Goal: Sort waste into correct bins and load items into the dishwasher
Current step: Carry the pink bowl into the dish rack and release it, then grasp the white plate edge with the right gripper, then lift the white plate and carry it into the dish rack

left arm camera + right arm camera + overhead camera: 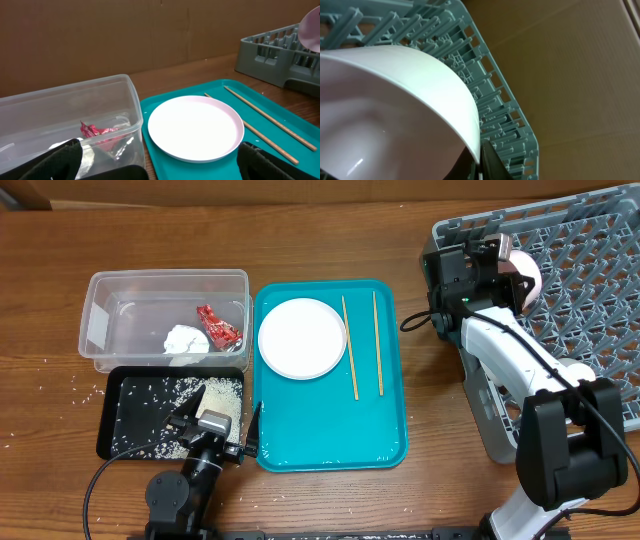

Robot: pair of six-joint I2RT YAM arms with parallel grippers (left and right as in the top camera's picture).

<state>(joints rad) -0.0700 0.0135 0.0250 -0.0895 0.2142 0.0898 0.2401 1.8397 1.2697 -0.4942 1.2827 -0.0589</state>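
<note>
Starting nearest our base, we find the left hand raised well over the counter, its fingers spread wide and holding nothing. Under it and stretching left lies the one black tray, with rice scattered over it and heaped in its far right corner (a few stray grains also dot the counter to the left).

Just beside that tray, on the right, is the single teal tray. On it we count one plate, flat at the far left, and two chopsticks, side by side but apart, their long axes running near to far. The plate lies straight ahead of the left hand and is plainly nearer to that arm than to the other. We judge that a reach forward would meet its near rim first.

Beyond the black tray stands the one clear tub, holding one red wrapper and one tissue wad.

Farthest, on the right, the right hand is clamped on one bowl, tilted on edge over the left side of the one rack. The rack lies under and beyond the bowl, so the coming move, as we read it, is a short lowering between the pegs. Whether the bowl touches them we cannot tell. We see one cup in the rack, partly hidden by the right arm.
</note>
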